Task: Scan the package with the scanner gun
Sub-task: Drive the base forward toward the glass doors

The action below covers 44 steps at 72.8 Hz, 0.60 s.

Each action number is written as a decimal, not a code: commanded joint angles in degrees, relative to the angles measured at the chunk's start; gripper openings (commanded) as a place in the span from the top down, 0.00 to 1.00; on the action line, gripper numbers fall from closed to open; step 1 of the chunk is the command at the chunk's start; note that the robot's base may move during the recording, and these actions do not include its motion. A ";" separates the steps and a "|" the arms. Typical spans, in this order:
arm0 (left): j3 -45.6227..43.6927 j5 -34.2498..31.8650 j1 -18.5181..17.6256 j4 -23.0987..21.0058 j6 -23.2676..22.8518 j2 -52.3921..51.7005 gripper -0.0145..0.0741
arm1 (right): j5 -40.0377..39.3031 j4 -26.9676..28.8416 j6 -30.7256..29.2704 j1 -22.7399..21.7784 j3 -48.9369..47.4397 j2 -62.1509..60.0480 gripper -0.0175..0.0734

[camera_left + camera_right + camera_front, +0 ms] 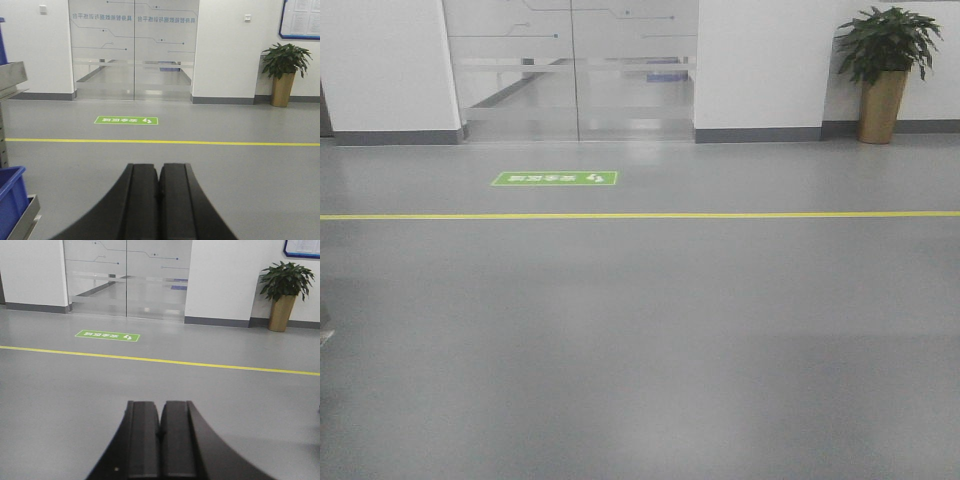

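While both arms point out across the room, what you mostly get is floor: a big stretch of smooth grey floor (640, 350) with a soft sheen that picks up pale reflections from the doors. A thin yellow line (640, 215) runs straight across it from side to side. Just past the line sits a green floor sticker (554, 179) with white characters, which I can't read from here.

Behind that is a pair of frosted glass doors (570, 70) with a circuit-style line pattern and a clear band across the middle. White walls (760, 60) stand on either side with a dark grey skirting strip along the bottom. Off to the right against the wall there's a leafy potted plant (885, 45) in a tall golden-brown pot.

From the left wrist view you also catch the edge of a metal rack (12, 80) at the far left, with a blue bin (10, 195) sitting on its lower level. A blue-framed notice board (300, 20) hangs high on the right wall.

The left gripper (159, 185) has its black fingers pressed flat together with nothing between them. Same story for the right gripper (161, 432), fingers touching and holding nothing, just hovering over bare floor.

As for the package and the scanner gun, neither shows up in any view, so I can't say where they are.
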 commanded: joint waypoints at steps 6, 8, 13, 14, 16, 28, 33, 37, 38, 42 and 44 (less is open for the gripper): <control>-0.11 -1.07 -0.17 0.05 -0.10 -0.22 0.96 | -0.92 -0.25 -0.10 -0.35 -0.03 -0.19 0.99; -0.11 -1.07 -0.17 0.05 -0.10 -0.22 0.96 | -0.92 -0.25 -0.10 -0.35 -0.03 -0.19 0.99; -0.11 -1.07 -0.17 0.05 -0.10 -0.22 0.96 | -0.92 -0.25 -0.10 -0.35 -0.03 -0.19 0.99; -0.11 -1.07 -0.17 0.05 -0.10 -0.22 0.96 | -0.92 -0.25 -0.10 -0.35 -0.03 -0.19 0.99; -0.11 -1.07 -0.17 0.05 -0.10 -0.22 0.96 | -0.92 -0.25 -0.10 -0.35 -0.03 -0.19 0.99; -0.11 -1.07 -0.17 0.05 -0.10 -0.22 0.96 | -0.92 -0.25 -0.10 -0.35 -0.03 -0.19 0.99; -0.11 -1.07 -0.17 0.05 -0.10 -0.22 0.96 | -0.92 -0.25 -0.10 -0.35 -0.03 -0.19 0.99; -0.11 -1.07 -0.17 0.05 -0.10 -0.22 0.96 | -0.92 -0.25 -0.10 -0.35 -0.03 -0.19 0.99; -0.11 -1.07 -0.17 0.05 -0.10 -0.22 0.96 | -0.92 -0.25 -0.10 -0.35 -0.03 -0.19 0.99; -0.11 -1.07 -0.17 0.05 -0.10 -0.22 0.96 | -0.92 -0.25 -0.10 -0.35 -0.03 -0.19 0.99; -0.11 -1.07 -0.17 0.05 -0.10 -0.22 0.96 | -0.92 -0.25 -0.10 -0.35 -0.03 -0.19 0.99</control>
